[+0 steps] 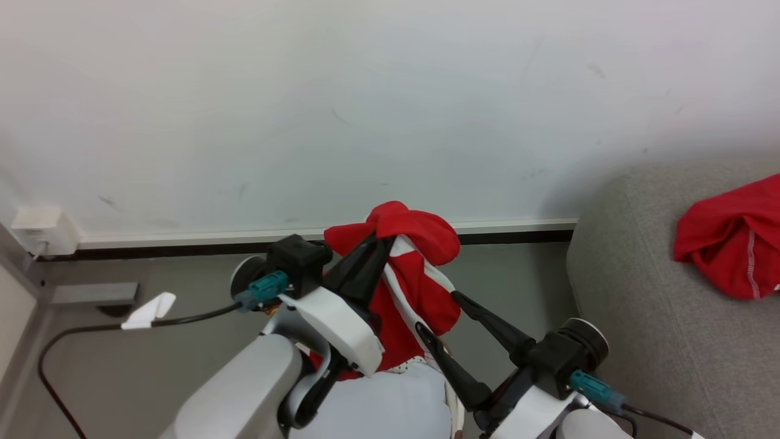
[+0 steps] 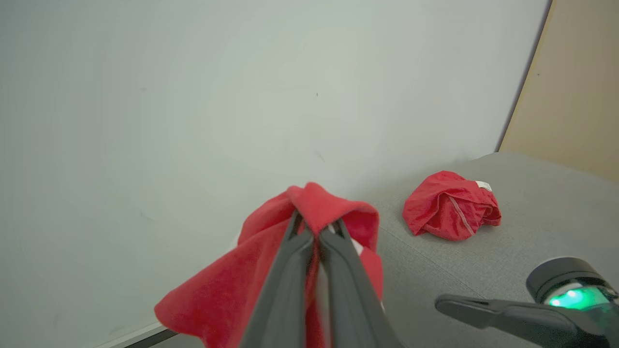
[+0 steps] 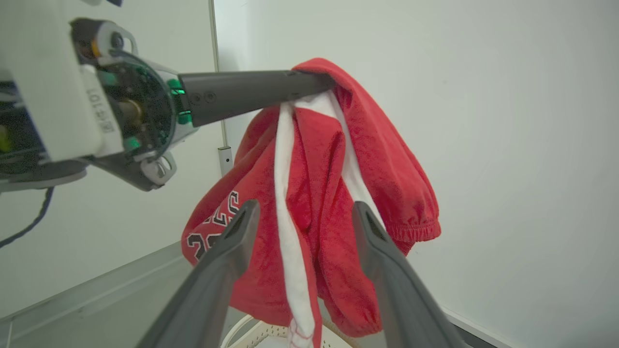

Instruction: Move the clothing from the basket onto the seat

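So that it can be carried to the grey sofa (image 1: 634, 317), the red-and-white jersey (image 1: 420, 286) is pinched aloft by the left gripper (image 1: 381, 241), the right gripper (image 1: 437, 312) held spread near it.

jersey (image 1: 420, 268) above basket (image 3: 271, 333), shirt (image 1: 731, 244) on sofa (image 1: 640, 292) rightward

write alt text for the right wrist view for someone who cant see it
A red-and-white jersey hangs bunched from the shut left end effector in front of a white wall. The right end effector stands open in the foreground, its two dark fingers framing the hanging cloth, and a bit of the white perforated basket shows below.
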You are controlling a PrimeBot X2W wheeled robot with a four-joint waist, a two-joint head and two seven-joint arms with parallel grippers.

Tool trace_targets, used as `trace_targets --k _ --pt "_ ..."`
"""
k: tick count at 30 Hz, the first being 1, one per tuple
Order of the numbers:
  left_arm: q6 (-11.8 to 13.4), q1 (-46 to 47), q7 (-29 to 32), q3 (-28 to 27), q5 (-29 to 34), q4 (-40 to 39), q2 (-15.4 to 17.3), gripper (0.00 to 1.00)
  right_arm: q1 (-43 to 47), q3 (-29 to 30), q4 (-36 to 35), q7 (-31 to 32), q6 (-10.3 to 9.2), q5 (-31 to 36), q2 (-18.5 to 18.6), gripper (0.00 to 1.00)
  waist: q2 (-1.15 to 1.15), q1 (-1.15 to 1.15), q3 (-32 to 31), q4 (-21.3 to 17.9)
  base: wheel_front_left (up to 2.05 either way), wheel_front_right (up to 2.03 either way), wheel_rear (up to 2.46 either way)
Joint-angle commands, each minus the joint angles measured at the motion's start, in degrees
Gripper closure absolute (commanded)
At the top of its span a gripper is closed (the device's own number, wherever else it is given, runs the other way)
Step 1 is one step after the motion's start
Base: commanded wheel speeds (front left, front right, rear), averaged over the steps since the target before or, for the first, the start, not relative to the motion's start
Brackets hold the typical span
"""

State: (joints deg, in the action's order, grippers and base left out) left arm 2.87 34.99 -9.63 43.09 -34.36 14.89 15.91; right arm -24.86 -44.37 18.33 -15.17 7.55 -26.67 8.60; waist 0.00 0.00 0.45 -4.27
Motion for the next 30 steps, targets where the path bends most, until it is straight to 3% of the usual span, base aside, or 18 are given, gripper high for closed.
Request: trace_targets --k 1,17,18,19,20,21,30 --pt "-0.15 0.29 -0.17 0.2 -0.7 -0.3 -0.17 1.0 -0.91 -0.03 1.84 0.06 -0.13 0.46 -0.66 0.0 0.0 0.0 -0.03 0.71 0.0 0.0 0.0" --pt "-2.57 -1.49 0.93 6.5 -0.36 -0.92 -4.98 1.0 -5.84 -1.06 16.43 0.05 -0.13 -3.55 -3.89 0.0 0.0 0.0 -1.13 8.52 0.0 0.0 0.0" --pt "-2.7 -1.62 1.01 6.76 -0.38 -0.88 -5.18 1.0 -5.9 -1.25 16.7 0.05 -0.13 -3.75 -3.93 0.15 0.0 0.0 -1.2 8.9 0.0 0.0 0.0" --pt "-2.86 -1.77 1.12 7.03 -0.56 -0.84 -5.44 1.0 -6.01 -1.37 17.03 0.05 -0.13 -3.87 -3.91 0.45 0.0 0.0 -1.25 9.26 0.0 0.0 0.0" --pt "-2.9 -1.82 1.19 7.3 -0.7 -0.8 -5.58 1.0 -6.2 -1.4 17.34 0.05 -0.13 -4.1 -3.89 0.95 0.0 0.0 -1.28 9.58 0.0 0.0 0.0" --pt "-3.05 -1.83 1.18 7.44 -0.78 -0.69 -5.61 1.0 -6.33 -1.59 17.55 0.05 -0.13 -4.36 -3.89 1.0 0.0 0.0 -1.3 9.85 0.0 0.0 0.0" --pt "-2.62 -2.14 1.1 6.85 -1.45 0.41 -4.92 1.0 -6.04 -2.84 16.9 0.05 -0.13 -5.48 -3.26 1.0 0.0 0.0 -1.19 9.93 0.0 0.0 0.0"
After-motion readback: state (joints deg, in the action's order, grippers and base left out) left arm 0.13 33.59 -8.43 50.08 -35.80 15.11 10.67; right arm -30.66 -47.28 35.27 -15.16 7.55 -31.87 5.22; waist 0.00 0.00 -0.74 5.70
